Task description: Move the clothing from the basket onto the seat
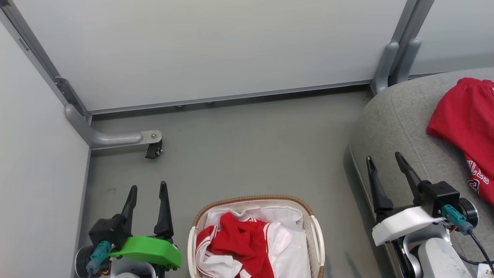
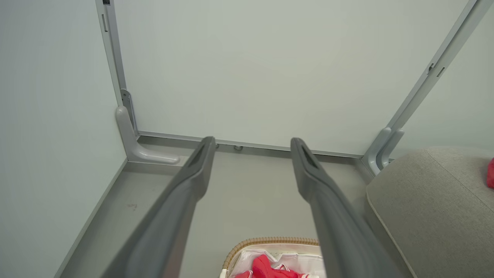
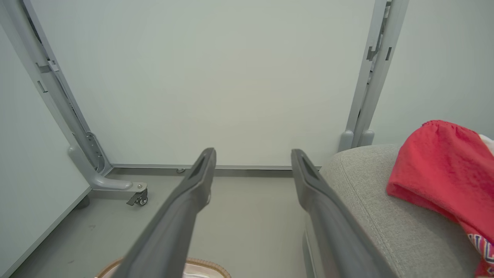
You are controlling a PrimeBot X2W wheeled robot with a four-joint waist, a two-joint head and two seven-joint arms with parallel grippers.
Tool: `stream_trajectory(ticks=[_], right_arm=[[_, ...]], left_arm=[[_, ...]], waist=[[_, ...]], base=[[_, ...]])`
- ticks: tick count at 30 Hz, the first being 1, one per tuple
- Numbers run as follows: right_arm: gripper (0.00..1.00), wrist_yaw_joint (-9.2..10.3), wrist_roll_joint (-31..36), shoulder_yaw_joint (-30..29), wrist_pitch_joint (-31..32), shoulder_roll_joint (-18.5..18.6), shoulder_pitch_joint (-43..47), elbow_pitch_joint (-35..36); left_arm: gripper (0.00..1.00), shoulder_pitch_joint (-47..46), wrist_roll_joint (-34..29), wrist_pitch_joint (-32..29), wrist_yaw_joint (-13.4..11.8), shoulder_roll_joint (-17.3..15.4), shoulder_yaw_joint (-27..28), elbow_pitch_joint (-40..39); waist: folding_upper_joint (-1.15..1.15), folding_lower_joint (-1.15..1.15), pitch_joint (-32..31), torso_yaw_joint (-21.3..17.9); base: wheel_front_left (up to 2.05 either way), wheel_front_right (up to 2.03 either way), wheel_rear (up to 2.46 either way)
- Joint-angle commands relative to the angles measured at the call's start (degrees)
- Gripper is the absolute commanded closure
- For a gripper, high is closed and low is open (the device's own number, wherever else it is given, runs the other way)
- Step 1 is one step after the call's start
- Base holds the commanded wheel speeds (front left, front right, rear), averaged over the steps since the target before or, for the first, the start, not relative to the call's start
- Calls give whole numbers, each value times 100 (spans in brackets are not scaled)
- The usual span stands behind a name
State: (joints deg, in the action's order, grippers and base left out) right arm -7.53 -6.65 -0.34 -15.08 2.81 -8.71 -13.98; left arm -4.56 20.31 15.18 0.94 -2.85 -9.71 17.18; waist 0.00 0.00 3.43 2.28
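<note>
**Clothing waits in basket, grippers empty**

Red-and-white clothing lies bunched in the basket, near centre; one red piece lies on the seat, right. Both the left gripper and right gripper have jaws spread, empty. Cloth looks light, limp: pinch a raised red fold. Head view shows the heap; right wrist view, the seat's piece close.

Clothing in basket, seat right
</note>
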Motion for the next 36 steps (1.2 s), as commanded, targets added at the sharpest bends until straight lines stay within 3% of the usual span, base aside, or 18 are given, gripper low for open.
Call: stream_trajectory(ticks=[1, 36], right_arm=[[0, 8, -42, 1, -14, 18, 111, 44], [0, 8, 8, 108, -14, 17, 244, -58]], left_arm=[[0, 91, -14, -5, 8, -7, -7, 26], [0, 172, -109, -5, 87, -8, -88, 92]], waist=[[0, 0, -39, -14], [0, 0, -169, 30]], base=[[0, 0, 0], [0, 0, 0]])
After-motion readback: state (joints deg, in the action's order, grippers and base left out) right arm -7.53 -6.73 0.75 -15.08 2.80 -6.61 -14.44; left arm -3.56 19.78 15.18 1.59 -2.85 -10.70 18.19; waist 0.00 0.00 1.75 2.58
